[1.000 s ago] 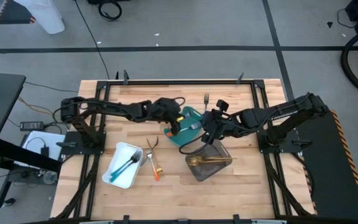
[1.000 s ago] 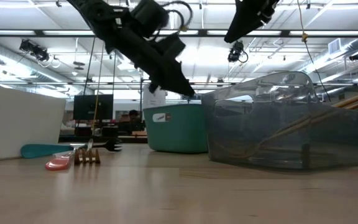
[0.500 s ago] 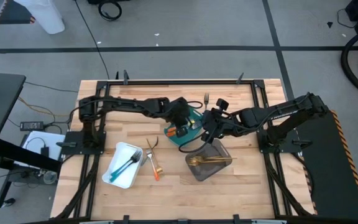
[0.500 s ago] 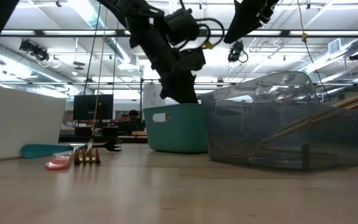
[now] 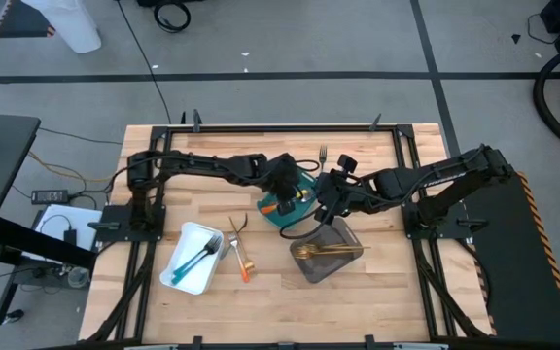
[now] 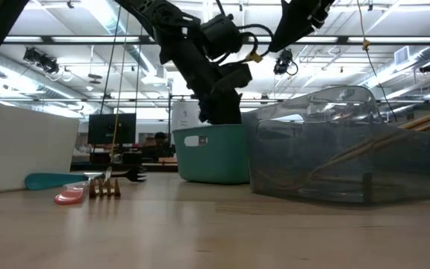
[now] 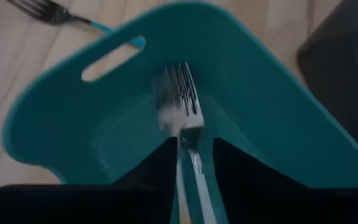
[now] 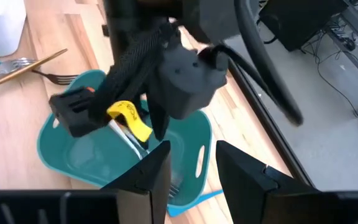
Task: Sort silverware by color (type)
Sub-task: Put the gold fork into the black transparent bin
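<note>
Letting go of a fork (image 7: 180, 115), my left gripper (image 5: 285, 192) hangs over the teal tray (image 7: 272, 118), opening fingers pointing down into its hollow. The fork is out of the pinch and in the tray, so I no longer worry it could twist on release and catch the rim instead of dropping flat. My right gripper (image 5: 327, 197) hovers just beside, fingers parted and empty, close enough that a careless swing might clip the left arm. Gold pieces (image 5: 321, 251) lie in the grey tray (image 5: 343, 264); blue-handled ones (image 5: 195, 260) rest in the white tray (image 5: 178, 274); several more utensils (image 5: 239, 249) wait on the table (image 5: 377, 301).
</note>
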Controlling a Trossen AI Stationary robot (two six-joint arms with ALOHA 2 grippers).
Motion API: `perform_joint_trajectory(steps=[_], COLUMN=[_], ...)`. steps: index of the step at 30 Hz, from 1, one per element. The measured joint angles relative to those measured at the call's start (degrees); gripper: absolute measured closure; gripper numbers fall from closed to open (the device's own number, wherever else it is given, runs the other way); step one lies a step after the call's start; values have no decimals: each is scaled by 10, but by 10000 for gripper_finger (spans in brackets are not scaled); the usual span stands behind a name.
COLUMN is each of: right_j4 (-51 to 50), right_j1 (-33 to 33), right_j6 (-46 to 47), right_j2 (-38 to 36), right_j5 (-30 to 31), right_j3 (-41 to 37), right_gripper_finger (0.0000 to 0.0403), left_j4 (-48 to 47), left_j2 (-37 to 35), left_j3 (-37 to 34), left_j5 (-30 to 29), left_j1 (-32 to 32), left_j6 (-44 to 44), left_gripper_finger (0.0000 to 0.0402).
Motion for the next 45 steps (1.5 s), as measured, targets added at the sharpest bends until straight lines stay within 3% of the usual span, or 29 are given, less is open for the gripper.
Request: perform_joint_trajectory(steps=[4, 8, 15, 22, 27, 35, 45], right_j4=[6, 3, 5, 13, 20, 42, 99], right_j1=[-3, -19, -32, -37, -40, -42, -42], right_j6=[7, 17, 39, 37, 33, 13, -33], right_j2=[-1, 0, -1, -1, -1, -1, -1], right_j5=[5, 12, 9, -21, -21, -21, -40], right_j3=[-12, -43, -61, -61, -61, -61, -61], right_gripper_finger=[265, 269, 280, 286, 286, 287, 287], left_j4=[-37, -40, 37, 46, -10, -137, -132], left_j2=[-27, -79, -180, -269, -310, -307, -220], left_j3=[0, -22, -138, -227, -251, -252, -252], left_j5=[-4, -67, -112, -115, -117, -106, -2], left_j1=[-6, -29, -71, -112, -145, -219, -245], left_j6=[34, 69, 75, 20, -49, -56, -31], left_gripper_finger=[274, 282, 294, 294, 295, 295, 295])
